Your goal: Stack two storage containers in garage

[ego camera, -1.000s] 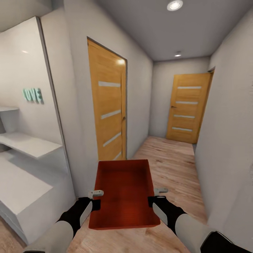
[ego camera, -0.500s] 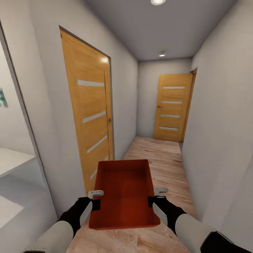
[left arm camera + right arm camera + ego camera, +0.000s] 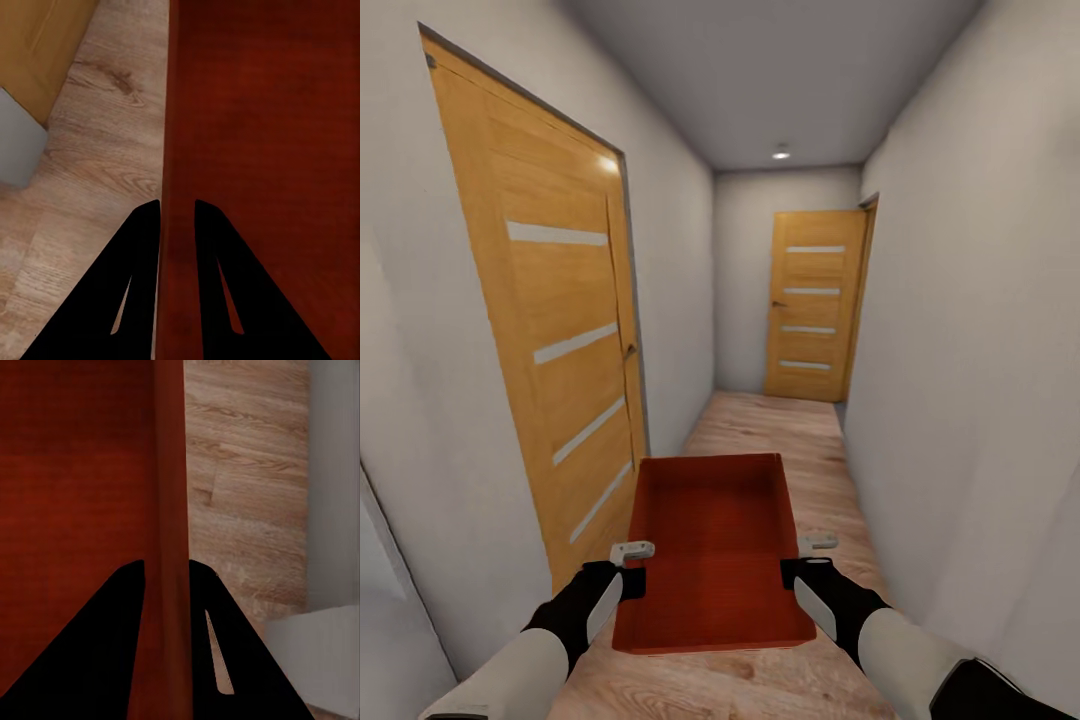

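Observation:
One orange-red storage container (image 3: 712, 550) hangs level in front of me, carried between both arms over light wood plank flooring (image 3: 780, 440) in a narrow hallway. My left gripper (image 3: 630, 565) is shut on the container's left wall (image 3: 166, 150), one finger on each side of it. On the opposite wall (image 3: 169, 472), my right gripper (image 3: 802, 560) is shut the same way. The bin is empty inside. The garage and its concrete floor are out of view.
A closed wooden door (image 3: 565, 330) stands close on the left wall. Another wooden door (image 3: 812, 305) stands open at the end of the corridor ahead. A plain grey wall (image 3: 970, 380) runs close along the right. The corridor is only a little wider than the container.
The camera has advanced down the hallway and turned: the white shelving at left has slid out of view and the left door looms nearer. Both grippers keep the same hold on the container.

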